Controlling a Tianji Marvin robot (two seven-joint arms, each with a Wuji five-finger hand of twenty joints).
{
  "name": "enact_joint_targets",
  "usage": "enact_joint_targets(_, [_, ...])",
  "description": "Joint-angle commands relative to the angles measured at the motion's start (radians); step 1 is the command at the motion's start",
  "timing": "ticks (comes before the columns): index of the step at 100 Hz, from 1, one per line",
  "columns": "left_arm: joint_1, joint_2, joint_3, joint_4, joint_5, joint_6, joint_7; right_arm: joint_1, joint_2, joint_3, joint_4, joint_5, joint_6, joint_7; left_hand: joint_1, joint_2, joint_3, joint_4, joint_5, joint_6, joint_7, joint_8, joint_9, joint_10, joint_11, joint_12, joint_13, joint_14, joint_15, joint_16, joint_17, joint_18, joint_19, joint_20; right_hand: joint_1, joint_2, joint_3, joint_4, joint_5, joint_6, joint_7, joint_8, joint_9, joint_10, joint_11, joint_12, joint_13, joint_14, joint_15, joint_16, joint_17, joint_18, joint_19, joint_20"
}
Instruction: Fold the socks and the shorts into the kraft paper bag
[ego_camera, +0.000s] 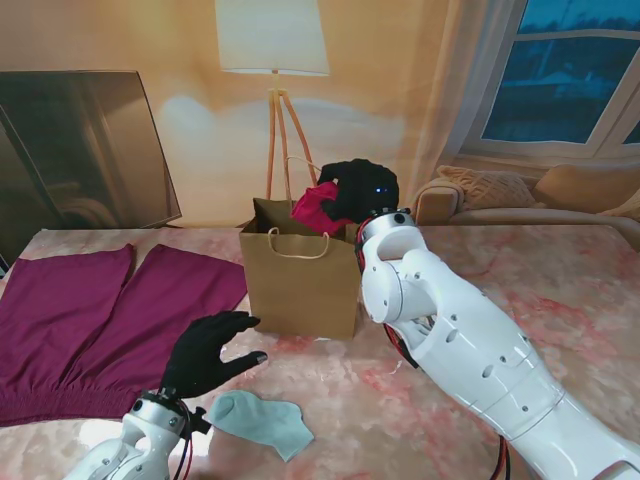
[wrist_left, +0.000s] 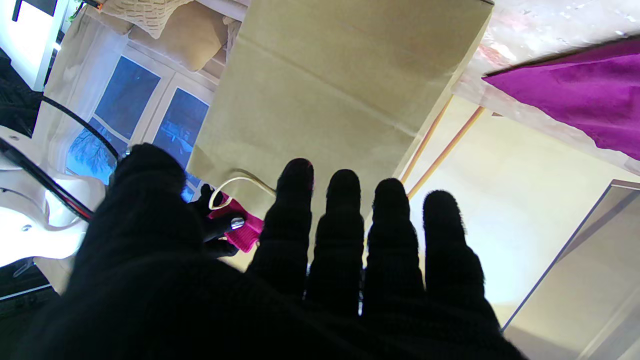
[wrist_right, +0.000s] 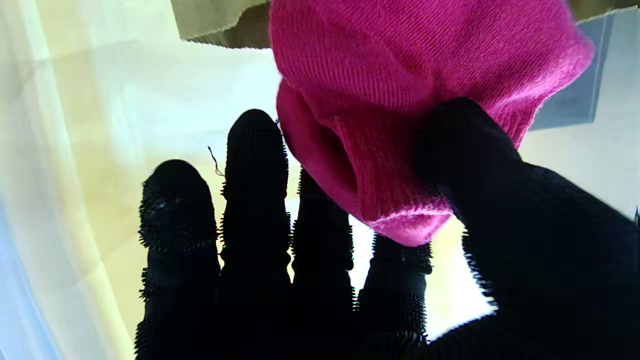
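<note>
The kraft paper bag (ego_camera: 300, 285) stands upright near the middle of the pink marbled worktop (ego_camera: 560, 290), its mouth open and its cord handles (ego_camera: 297, 243) showing at the rim. Over that mouth the right hand (ego_camera: 362, 188), gloved in black, grips a pink sock (ego_camera: 315, 208); the right wrist view shows the knit cloth (wrist_right: 400, 100) pinched between the thumb (wrist_right: 480, 165) and the forefinger, with the other fingers (wrist_right: 255, 165) stretched out straight. The sock hangs at the bag's rim, partly above it; how far it reaches inside I cannot tell.

The left hand (ego_camera: 208, 352) hovers over the worktop just in front of the bag's near face, on the robot's left side of it. It holds nothing, and its fingers (wrist_left: 345, 210) are spread and point toward the brown paper (wrist_left: 340, 80).

Just beside the left wrist, nearer to me, a pale blue-green sock (ego_camera: 258, 420) lies flat on the worktop. The maroon shorts (ego_camera: 90, 325) are spread out at the far left, both legs pointing away from me, one leg's edge close to the bag's left side.

Behind the worktop stand a floor lamp (ego_camera: 272, 60) on wooden legs, a dark screen (ego_camera: 80, 150) and a beige sofa (ego_camera: 530, 195) under a window (ego_camera: 565, 70).
</note>
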Motion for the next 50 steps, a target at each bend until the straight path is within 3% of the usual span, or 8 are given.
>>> enact_joint_targets(1, [-0.001,-0.001,0.002,0.003,-0.005,-0.004,0.003,-0.008,0.009,0.0,-0.019,-0.008,0.003,0.012,-0.011,0.034,-0.002,0.064,-0.025,-0.011,-0.012,-0.002,-0.039,0.014,-0.015,0.006,-0.019,-0.009,-0.011,-0.001,-0.01,-0.012,-0.005,-0.001,-0.06,0.021,0.004,0.052,-0.038,0.053,-0.119,0.009,-0.067,-0.01,-0.028,-0.022,-0.06,0.007,-0.045,0.007,-0.045,-0.002,-0.027,0.065])
enact_joint_targets(4, [-0.001,-0.001,0.003,0.005,-0.006,-0.005,0.004,-0.009,0.012,0.001,-0.025,-0.011,0.007,0.024,-0.01,0.034,-0.002,0.065,-0.024,-0.012,-0.012,-0.002,-0.04,0.014,-0.015,0.005,-0.018,-0.009,-0.01,0.0,-0.01,-0.012,-0.005,-0.001,-0.089,0.033,0.014,0.137,-0.042,0.077,-0.198,0.068,-0.091,-0.01,-0.042,-0.028,-0.08,0.004,-0.059,0.003,-0.063,-0.004,-0.042,0.077])
enact_joint_targets(7, [-0.002,-0.002,0.004,0.007,-0.008,-0.006,0.006,-0.011,0.014,0.002,-0.029,-0.014,0.008,0.03,-0.009,0.032,-0.001,0.065,-0.022,-0.01,-0.011,-0.002,-0.039,0.014,-0.015,0.006,-0.017,-0.008,-0.01,0.0,-0.009,-0.012,-0.005,-0.001,-0.1,0.031,0.012,0.155,-0.066,0.098,-0.234,0.081,-0.116,-0.008,-0.053,-0.032,-0.096,0.003,-0.066,0.002,-0.075,-0.009,-0.048,0.081])
enact_joint_targets(34, [0.003,-0.001,0.003,-0.001,-0.006,0.004,0.005,-0.018,0.023,0.017,-0.043,-0.029,0.009,0.056,-0.011,0.03,0.0,0.063,-0.024,-0.011,-0.01,-0.002,-0.041,0.013,-0.015,0.005,-0.019,-0.007,-0.011,-0.001,-0.011,-0.012,-0.007,-0.002,-0.162,0.056,-0.046,0.158,-0.211,0.171,-0.374,0.022,-0.286,-0.008,-0.133,-0.081,-0.234,-0.004,-0.151,-0.027,-0.179,-0.016,-0.115,0.106])
enact_joint_targets(50, [0.0,-0.001,0.004,0.003,-0.006,0.0,0.004,-0.027,0.03,0.028,-0.054,-0.027,-0.007,0.078,-0.01,0.028,0.002,0.063,-0.023,-0.012,-0.009,-0.002,-0.041,0.015,-0.014,0.005,-0.019,-0.008,-0.011,-0.001,-0.011,-0.013,-0.007,-0.002,-0.213,0.129,-0.108,0.164,-0.236,0.179,-0.389,-0.002,-0.311,-0.01,-0.159,-0.103,-0.266,-0.001,-0.209,-0.06,-0.213,-0.015,-0.166,0.116])
